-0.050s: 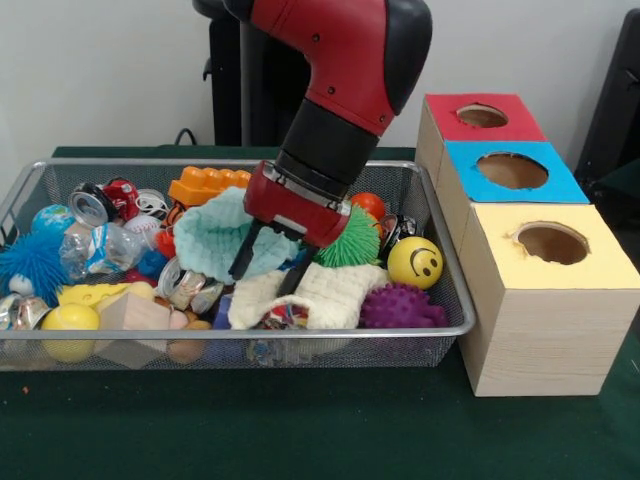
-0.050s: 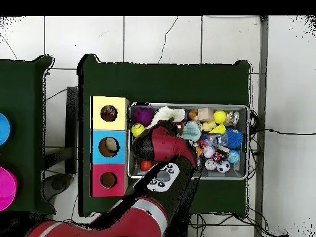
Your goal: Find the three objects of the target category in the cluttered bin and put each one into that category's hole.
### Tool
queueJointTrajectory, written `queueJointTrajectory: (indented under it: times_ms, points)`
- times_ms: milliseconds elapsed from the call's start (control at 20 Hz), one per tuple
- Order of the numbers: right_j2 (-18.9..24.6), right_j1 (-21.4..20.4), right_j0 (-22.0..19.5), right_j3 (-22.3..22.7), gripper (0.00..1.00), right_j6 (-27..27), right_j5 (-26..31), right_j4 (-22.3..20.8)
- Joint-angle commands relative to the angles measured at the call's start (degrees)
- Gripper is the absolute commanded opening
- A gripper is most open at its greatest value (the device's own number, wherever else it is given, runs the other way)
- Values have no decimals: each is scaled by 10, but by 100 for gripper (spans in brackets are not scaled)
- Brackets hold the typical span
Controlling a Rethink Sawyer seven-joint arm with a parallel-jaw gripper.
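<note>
Gripper: the gripper hangs low in the wire bin, its two dark fingers spread apart with nothing between them, tips angled down toward the camera side.
Cloths: a cream knitted cloth lies just under the fingertips, long axis running left to right across the bin's front; a mint knitted cloth lies behind it, touching the left finger (or so it seems from the front).
Balls: a yellow smiley ball and a purple spiky ball sit at the bin's right end.
Cans: a crushed can lies at the left rear.
Boxes: the red box, blue box and yellow box stand in a row beside the bin, holes facing up.
</note>
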State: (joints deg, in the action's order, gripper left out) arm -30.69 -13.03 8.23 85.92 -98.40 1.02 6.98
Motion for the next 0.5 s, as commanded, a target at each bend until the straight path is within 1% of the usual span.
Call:
queueJointTrajectory:
  times_ms: [50,250,350,500]
  points:
    - [-19,58,1,-41,100,-112,-50,35]
    - [-14,75,-13,-48,100,-108,-74,40]
    - [-6,77,-21,-50,100,-105,-83,38]
    - [-8,72,-23,-46,100,-100,-86,36]
